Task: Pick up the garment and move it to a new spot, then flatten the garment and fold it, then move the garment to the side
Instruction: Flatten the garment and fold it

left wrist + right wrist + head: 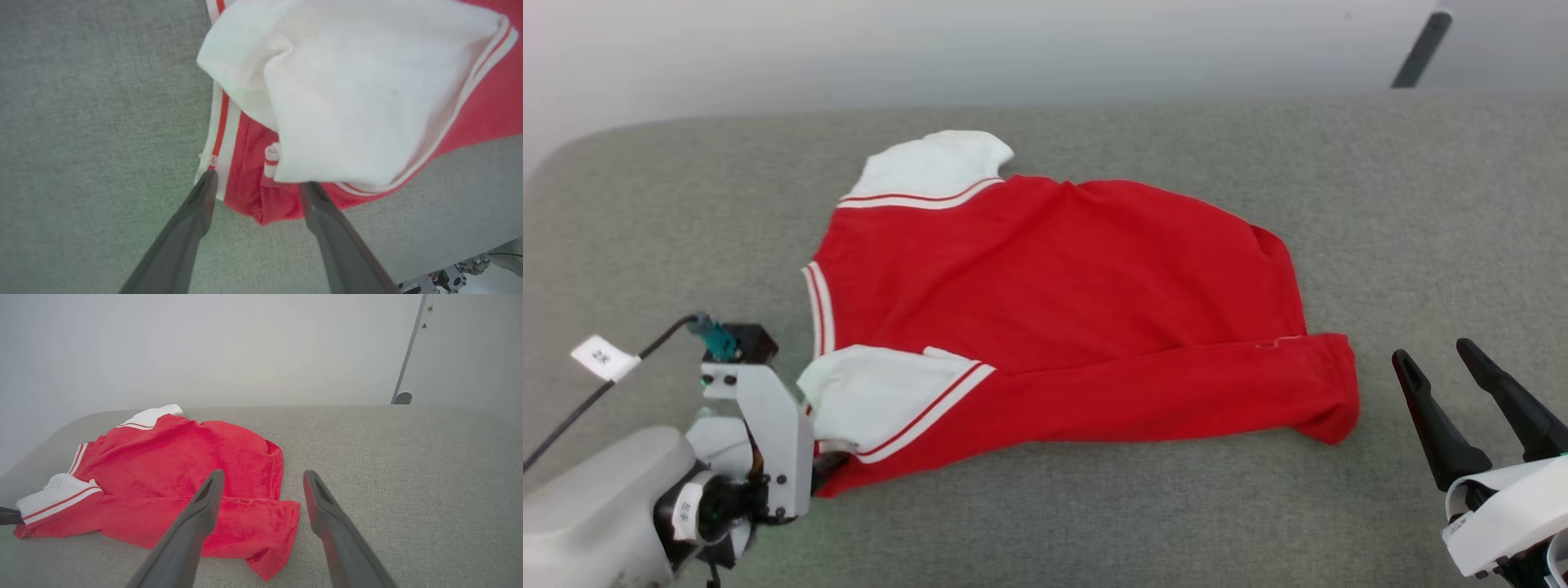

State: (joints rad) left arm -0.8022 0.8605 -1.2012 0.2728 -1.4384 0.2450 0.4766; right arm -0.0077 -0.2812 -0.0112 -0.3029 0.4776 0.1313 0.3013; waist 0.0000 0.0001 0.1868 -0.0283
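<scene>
Red jersey shirt with white sleeves and red-and-white striped trim lay rumpled on the grey fabric-covered surface, near the centre. Left gripper was spread apart, straddling the shirt's near corner below the white sleeve, not clamped on it. Right gripper was released and empty, apart from the shirt's right end

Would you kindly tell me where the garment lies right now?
In the head view, the garment lies centrally on the grey surface, its near-left corner between the open jaws of the left gripper.
</scene>
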